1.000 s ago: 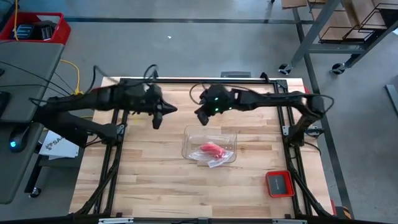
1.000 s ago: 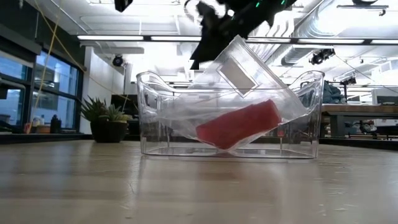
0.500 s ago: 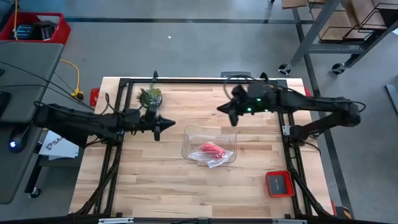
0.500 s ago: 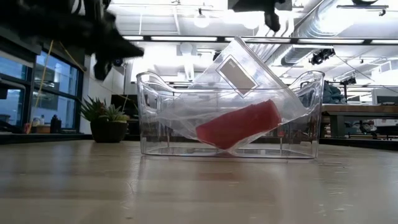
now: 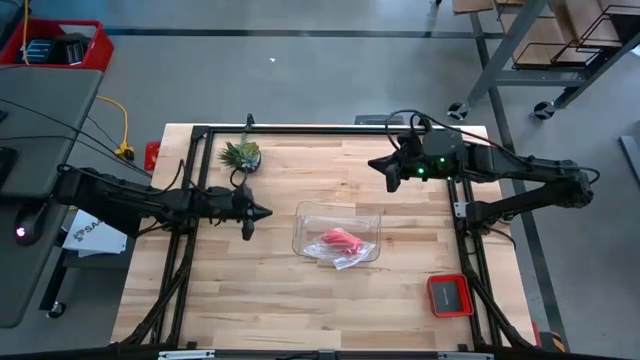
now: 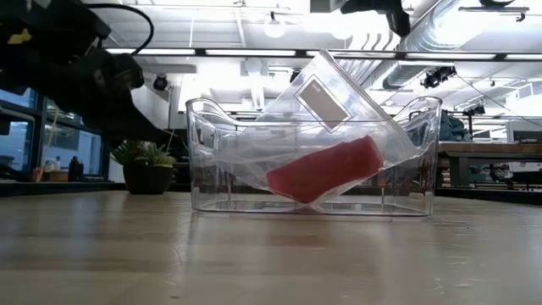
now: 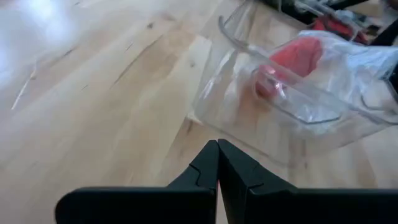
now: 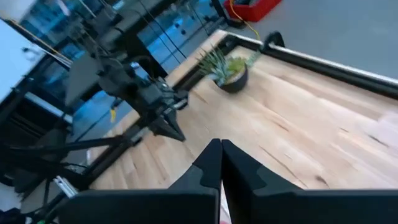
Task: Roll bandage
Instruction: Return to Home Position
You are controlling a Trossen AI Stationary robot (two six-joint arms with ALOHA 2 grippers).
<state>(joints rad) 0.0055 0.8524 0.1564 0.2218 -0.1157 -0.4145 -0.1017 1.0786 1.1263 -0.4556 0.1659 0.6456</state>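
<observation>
The bright red bandage roll (image 5: pixel 338 240) is stowed in the clear plastic tub (image 5: pixel 303 215); the left pincer (image 5: pixel 264 212) and right pincer (image 5: pixel 376 164), closed and empty, are yet to be parked.

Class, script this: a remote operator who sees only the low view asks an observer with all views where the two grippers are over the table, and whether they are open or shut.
Operator: My low view shows the clear container and dark arm parts. Where are the grippers?
Observer: From above, the left gripper is left of the clear container; the right gripper is beyond it, toward the right.
Operator: Open or shut?
Observer: The wrist views show both shut, holding nothing.
</observation>
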